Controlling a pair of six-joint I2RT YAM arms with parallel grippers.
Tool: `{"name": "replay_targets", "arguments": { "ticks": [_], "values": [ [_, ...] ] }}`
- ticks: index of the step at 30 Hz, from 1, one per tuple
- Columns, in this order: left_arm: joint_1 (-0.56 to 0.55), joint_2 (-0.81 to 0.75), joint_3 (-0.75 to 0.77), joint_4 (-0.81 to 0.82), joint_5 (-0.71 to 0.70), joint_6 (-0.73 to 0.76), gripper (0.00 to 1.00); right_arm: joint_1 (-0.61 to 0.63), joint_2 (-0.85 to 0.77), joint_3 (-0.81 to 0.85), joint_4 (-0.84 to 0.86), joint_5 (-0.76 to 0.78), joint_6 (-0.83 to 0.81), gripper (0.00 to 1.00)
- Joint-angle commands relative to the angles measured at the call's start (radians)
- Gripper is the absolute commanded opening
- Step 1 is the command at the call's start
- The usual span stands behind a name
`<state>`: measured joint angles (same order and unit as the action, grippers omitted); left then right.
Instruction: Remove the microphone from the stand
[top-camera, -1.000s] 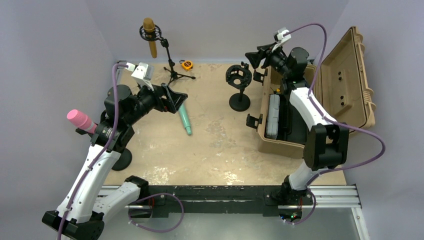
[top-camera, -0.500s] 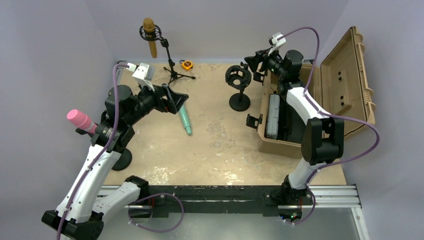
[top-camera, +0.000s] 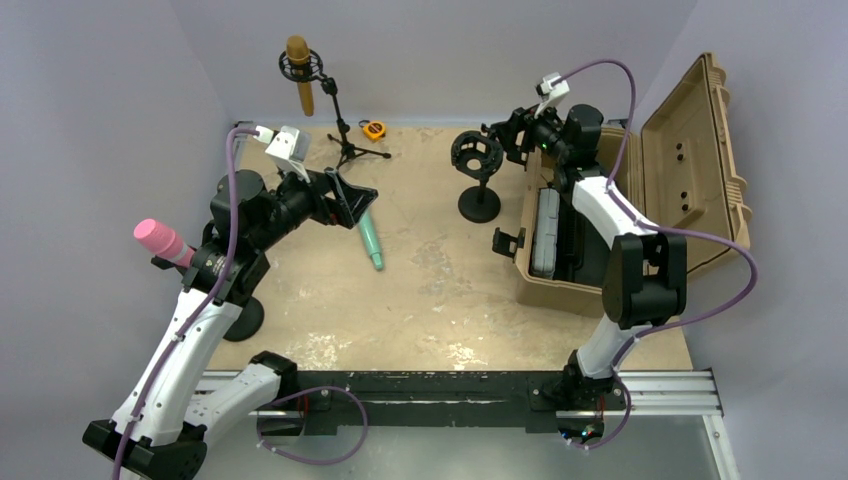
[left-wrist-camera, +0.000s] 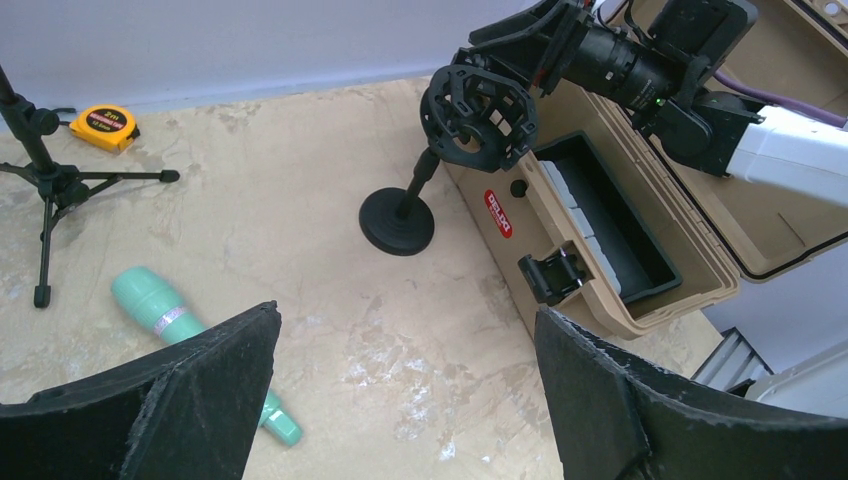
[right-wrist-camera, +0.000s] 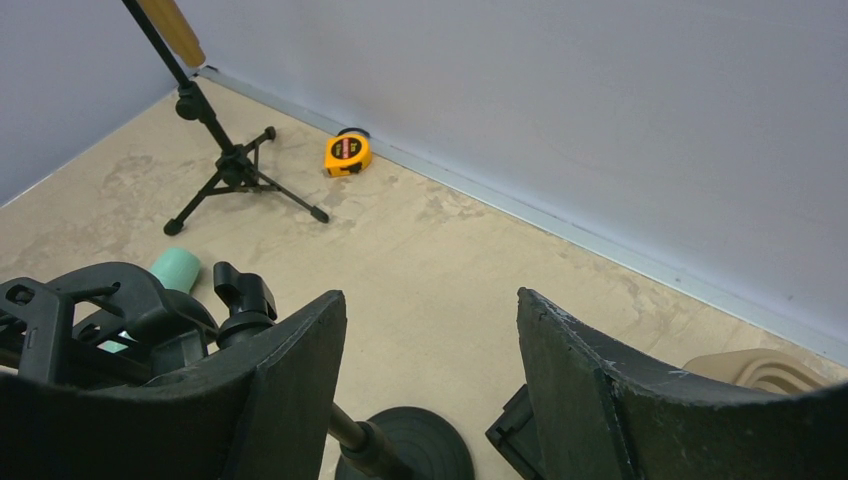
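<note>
A gold microphone (top-camera: 299, 75) hangs in a shock mount on a black tripod stand (top-camera: 347, 145) at the back left; its lower end shows in the right wrist view (right-wrist-camera: 172, 30). A pink microphone (top-camera: 160, 240) sits on a stand at the left edge, behind my left arm. A teal microphone (top-camera: 370, 240) lies loose on the table, also in the left wrist view (left-wrist-camera: 170, 320). An empty shock-mount stand (top-camera: 477, 155) rises from a round base (top-camera: 479, 204). My left gripper (top-camera: 355, 200) is open and empty above the teal microphone. My right gripper (top-camera: 505, 130) is open and empty beside the empty mount (right-wrist-camera: 110, 310).
An open tan case (top-camera: 640, 200) with a grey insert fills the right side. A yellow tape measure (top-camera: 374, 129) lies by the back wall. Walls close in at back, left and right. Tripod legs (left-wrist-camera: 50, 180) spread over the back-left floor.
</note>
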<state>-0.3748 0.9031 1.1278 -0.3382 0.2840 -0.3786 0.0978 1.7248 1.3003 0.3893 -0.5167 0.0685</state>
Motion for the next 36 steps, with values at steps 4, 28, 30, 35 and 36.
{"name": "replay_targets", "arguments": {
  "ticks": [4, 28, 30, 35, 36],
  "values": [
    [-0.007, -0.006, 0.041, 0.021, -0.001, 0.004, 0.95, 0.000, -0.080, 0.071, 0.046, -0.034, 0.030, 0.68],
    [-0.012, -0.003, 0.041, 0.021, 0.001, 0.004, 0.95, 0.003, -0.040, -0.008, 0.027, -0.162, -0.035, 0.71],
    [-0.016, -0.002, 0.041, 0.022, 0.002, 0.004, 0.95, 0.002, -0.035, -0.014, 0.039, -0.154, -0.033, 0.71],
    [-0.021, -0.001, 0.041, 0.021, -0.001, 0.007, 0.95, 0.002, -0.004, -0.019, 0.018, -0.086, -0.042, 0.70],
    [-0.020, -0.001, 0.041, 0.019, -0.003, 0.009, 0.95, 0.002, 0.003, -0.021, 0.003, -0.057, -0.047, 0.69]
  ]
}}
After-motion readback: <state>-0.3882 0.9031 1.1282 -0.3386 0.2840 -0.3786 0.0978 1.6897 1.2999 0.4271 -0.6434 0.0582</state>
